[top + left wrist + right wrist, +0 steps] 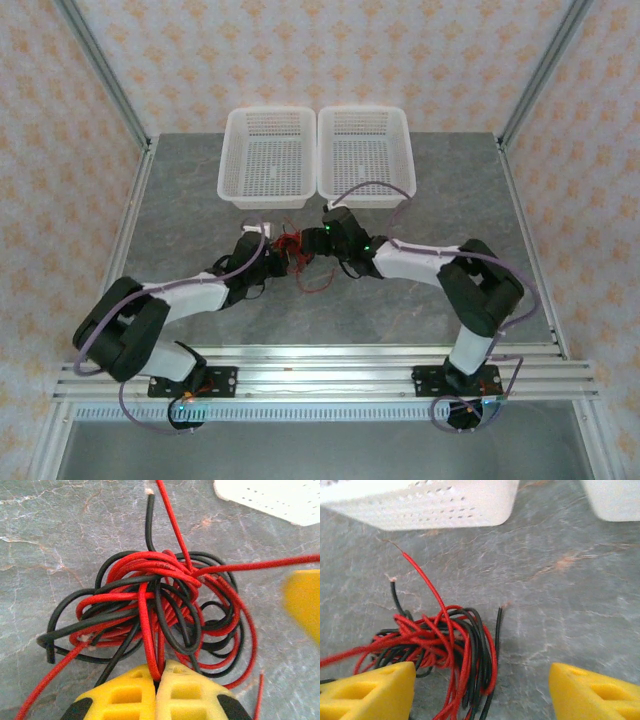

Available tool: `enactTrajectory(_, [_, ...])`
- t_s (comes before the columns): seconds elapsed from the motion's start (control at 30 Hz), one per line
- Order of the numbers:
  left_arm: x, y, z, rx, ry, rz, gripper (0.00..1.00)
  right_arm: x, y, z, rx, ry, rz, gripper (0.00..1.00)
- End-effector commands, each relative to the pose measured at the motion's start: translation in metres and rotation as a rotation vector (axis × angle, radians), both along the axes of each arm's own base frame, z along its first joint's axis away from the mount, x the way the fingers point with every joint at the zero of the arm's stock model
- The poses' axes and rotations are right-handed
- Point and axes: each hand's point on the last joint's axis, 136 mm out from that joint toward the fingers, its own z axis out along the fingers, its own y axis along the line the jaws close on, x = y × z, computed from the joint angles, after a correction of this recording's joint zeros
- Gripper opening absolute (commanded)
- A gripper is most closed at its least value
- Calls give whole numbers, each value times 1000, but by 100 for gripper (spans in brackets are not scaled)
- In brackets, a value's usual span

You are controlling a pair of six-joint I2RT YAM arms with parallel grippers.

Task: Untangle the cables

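We clamp one red strand (146, 630) in the left yellow-fingered gripper (157, 680); the right gripper (482, 675) stands wide at the tangle of thin red and black cables (440, 640) (before two white perforated baskets (268, 160)). Next move: pinch a second strand, pull apart.

In the left wrist view, the lower loops of the cables (150, 595) disappear behind the closed left gripper (156, 676). A blurred yellow shape (302, 602), cut by the right edge, is perhaps a finger. From above, single strands are too small to separate.
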Motion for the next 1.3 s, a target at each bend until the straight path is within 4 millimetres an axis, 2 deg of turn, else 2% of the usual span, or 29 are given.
enactTrajectory(0.0, [-8,2,7,-37,1,26,0,-7,17,-8,-26,-7,146,69])
enactTrajectory(0.23, [-8,5,3,-27,7,41,0,-32,33,-32,55,85,266,69])
enactTrajectory(0.47, [-6,6,-4,-18,18,49,0,-23,44,-51,61,98,273,63])
enactTrajectory(0.53, [-7,7,-6,-13,22,51,0,-19,46,-53,57,87,270,56])
enactTrajectory(0.67, [-8,11,-9,3,27,66,0,-15,47,-52,52,56,270,37])
enactTrajectory(0.77, [-8,16,-8,20,29,88,0,-17,43,-50,43,37,275,9])
enactTrajectory(0.83, [-6,20,-5,40,26,106,0,-21,39,-47,33,23,287,0])
enactTrajectory(0.87, [-5,22,-1,52,22,111,2,-23,37,-46,28,17,294,0])
enactTrajectory(0.97, [-2,25,15,77,3,122,24,-35,29,-40,18,2,332,0])
enactTrajectory(1.07, [-1,31,37,102,-26,136,40,-49,21,-34,13,12,366,0])
enactTrajectory(1.2, [-3,36,63,116,-51,148,45,-57,8,-32,-17,88,311,0])
enactTrajectory(1.27, [-6,34,75,114,-58,141,45,-54,-7,-30,-34,140,188,0])
